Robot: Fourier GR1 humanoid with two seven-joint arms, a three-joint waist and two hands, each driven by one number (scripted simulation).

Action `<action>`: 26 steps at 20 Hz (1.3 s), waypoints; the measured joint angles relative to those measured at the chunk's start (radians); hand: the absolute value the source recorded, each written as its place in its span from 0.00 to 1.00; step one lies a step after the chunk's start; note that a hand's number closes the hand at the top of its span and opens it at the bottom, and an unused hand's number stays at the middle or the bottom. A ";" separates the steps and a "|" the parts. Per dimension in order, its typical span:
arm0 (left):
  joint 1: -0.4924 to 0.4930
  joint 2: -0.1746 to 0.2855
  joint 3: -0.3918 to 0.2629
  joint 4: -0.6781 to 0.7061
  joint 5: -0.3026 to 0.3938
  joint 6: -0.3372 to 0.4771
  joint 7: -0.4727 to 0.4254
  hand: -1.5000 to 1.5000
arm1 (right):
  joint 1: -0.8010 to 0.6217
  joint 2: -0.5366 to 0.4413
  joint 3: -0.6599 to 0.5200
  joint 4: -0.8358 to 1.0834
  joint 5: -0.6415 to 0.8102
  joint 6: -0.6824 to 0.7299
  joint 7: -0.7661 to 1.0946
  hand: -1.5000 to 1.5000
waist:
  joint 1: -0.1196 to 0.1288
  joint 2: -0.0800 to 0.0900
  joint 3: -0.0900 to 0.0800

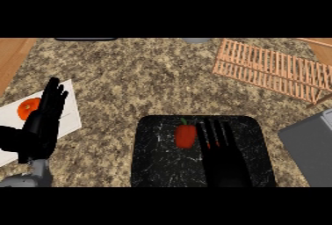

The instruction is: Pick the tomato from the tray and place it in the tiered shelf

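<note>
Tomato [186, 135] lies on the black tray [156, 171], just left of the right hand [224, 160], whose straight, unclenched fingers stretch flat over the tray, while the left hand [40, 127] rests relaxed, fingers up, at the left edge.

The right hand [220, 151] is over the tray [152, 167] with straight fingers. The tomato [186, 135] sits just left of its fingers, and nothing is between them. Ahead of the hand, past the tray's far rim, the counter [149, 79] is bare. The shelf [272, 66] lies ahead and to the right, across bare counter. A grey box [310, 151] stands near the hand's right side. The left hand [42, 121] rests well apart, to the left.
</note>
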 measured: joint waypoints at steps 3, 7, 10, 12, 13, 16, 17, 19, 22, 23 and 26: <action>-0.012 0.000 0.020 0.004 -0.006 -0.012 0.014 0.50 | 0.039 0.011 -0.003 0.007 0.047 -0.023 -0.027 0.00 | 0.000 0.000 0.000; -0.002 -0.019 0.017 -0.024 -0.025 -0.015 0.024 0.50 | 0.070 -0.001 -0.041 0.052 0.073 -0.086 -0.108 0.00 | 0.000 0.000 0.000; -0.017 -0.024 0.030 -0.012 -0.033 -0.027 0.026 0.50 | 0.080 0.021 -0.061 0.109 0.099 -0.127 -0.158 0.00 | 0.000 0.000 0.000; -0.019 -0.034 0.032 0.003 -0.039 -0.033 0.020 0.50 | 0.072 0.051 -0.076 0.134 0.111 -0.123 -0.172 0.00 | 0.001 0.000 0.000; -0.025 -0.040 0.030 0.005 -0.047 -0.032 0.023 0.50 | 0.072 0.067 -0.081 0.149 0.122 -0.121 -0.179 0.00 | 0.001 0.001 0.000; -0.029 -0.041 0.041 0.001 -0.052 -0.042 0.032 0.50 | 0.082 0.088 -0.107 0.188 0.134 -0.137 -0.205 0.00 | 0.001 -0.001 -0.001; -0.022 -0.039 0.044 -0.015 -0.053 -0.046 0.041 0.50 | 0.079 0.102 -0.116 0.199 0.135 -0.127 -0.210 1.00 | 0.002 -0.001 -0.001; -0.015 -0.049 0.036 -0.030 -0.068 -0.040 0.048 0.50 | 0.082 0.118 -0.124 0.226 0.136 -0.121 -0.221 1.00 | 0.002 -0.004 -0.003; -0.010 -0.062 0.034 -0.023 -0.077 -0.041 0.036 0.50 | 0.079 0.095 -0.140 0.241 0.144 -0.136 -0.274 1.00 | 0.002 -0.008 -0.006; -0.004 -0.057 0.045 -0.023 -0.066 -0.053 0.032 0.50 | 0.069 0.099 -0.140 0.254 0.153 -0.136 -0.284 1.00 | 0.003 -0.009 -0.007; 0.004 -0.059 0.048 -0.040 -0.067 -0.057 0.042 0.50 | 0.057 0.093 -0.128 0.273 0.196 -0.168 -0.312 1.00 | 0.004 -0.012 -0.009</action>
